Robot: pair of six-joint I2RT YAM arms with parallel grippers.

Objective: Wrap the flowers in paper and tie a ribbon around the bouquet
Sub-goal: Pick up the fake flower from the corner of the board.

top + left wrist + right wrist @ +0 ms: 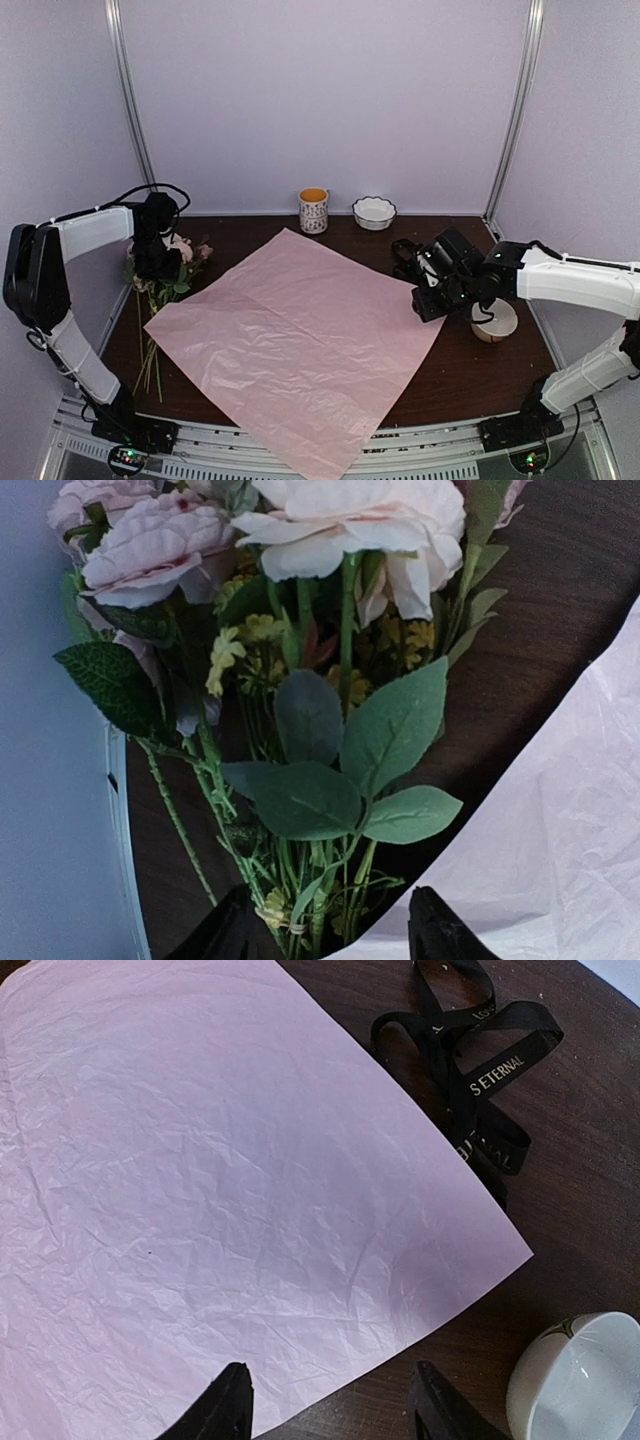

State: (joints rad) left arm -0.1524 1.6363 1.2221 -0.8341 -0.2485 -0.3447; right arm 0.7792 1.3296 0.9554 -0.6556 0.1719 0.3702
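Crinkled thin paper (200, 1160) lies beside floppy looped ribbon (480, 1070).

White shells and black joints on left arm (95, 228) and right arm (575, 278); looping black cables (150, 190); green-lit bases (127, 445) at the table (470, 370) edge

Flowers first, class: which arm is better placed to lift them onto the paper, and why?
Left: the left fingers stand open astride the stems of the flowers, beside the paper. The right fingers hang over the paper's opposite corner, near the ribbon.
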